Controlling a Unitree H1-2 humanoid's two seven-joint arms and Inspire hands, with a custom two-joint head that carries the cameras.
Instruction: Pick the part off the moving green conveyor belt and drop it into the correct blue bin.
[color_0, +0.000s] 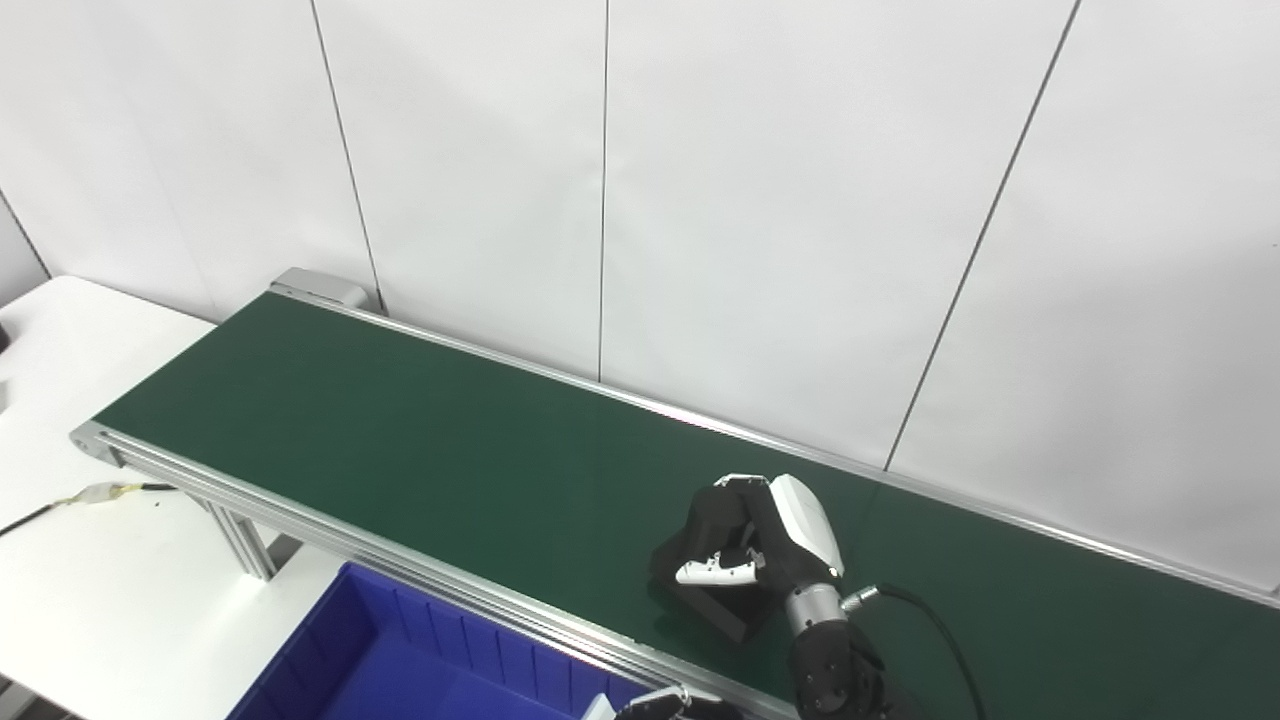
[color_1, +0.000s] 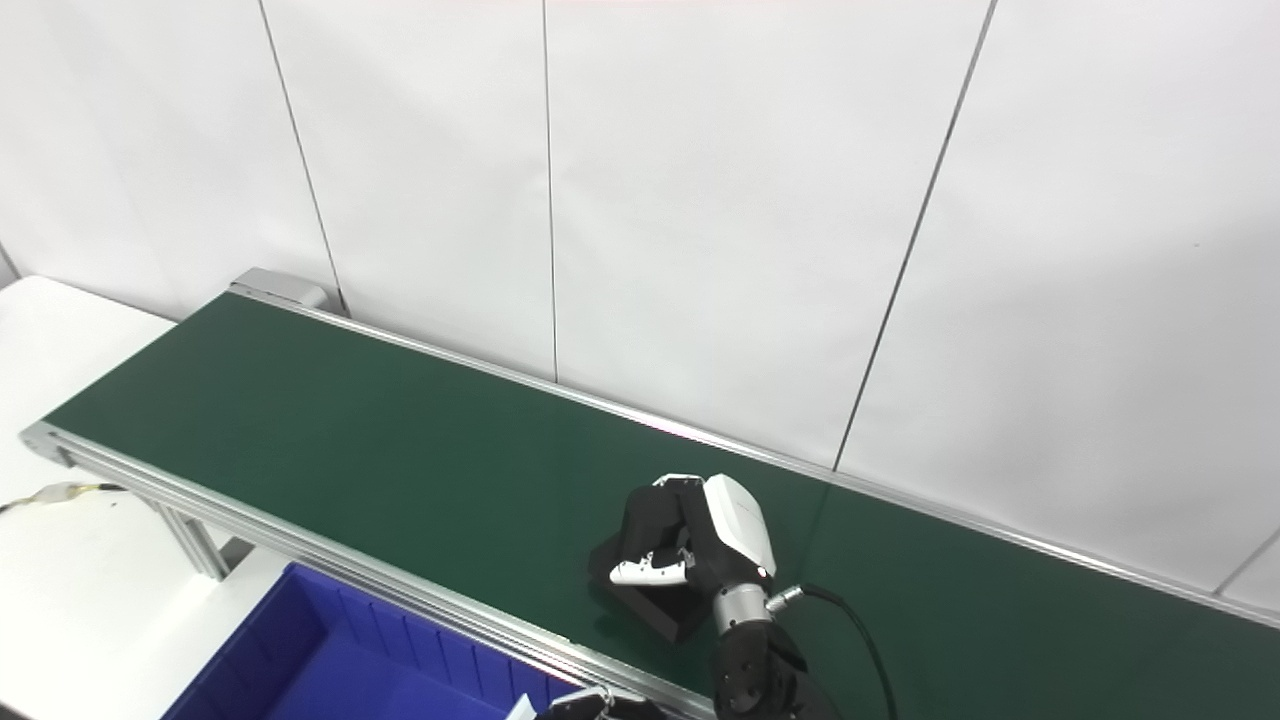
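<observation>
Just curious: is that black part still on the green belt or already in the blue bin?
On the belt: the black part lies there under the right hand.

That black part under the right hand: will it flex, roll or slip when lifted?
The black part looks blocky and flat-faced, so probably rigid and unlikely to roll. Its matte surface suggests fair grip. The right hand covers much of it, so weight is uncertain.

Both head cameras look down from above the near side of the conveyor belt (color_0: 420, 450), facing the white wall (color_0: 800, 200) toward 12 o'clock. They sit side by side, so the right eye view shows everything shifted toward 9 o'clock. Both share the belt running from 10 to 4 o'clock, the blue bin (color_1: 330, 660) at 7 o'clock and the wall.
</observation>
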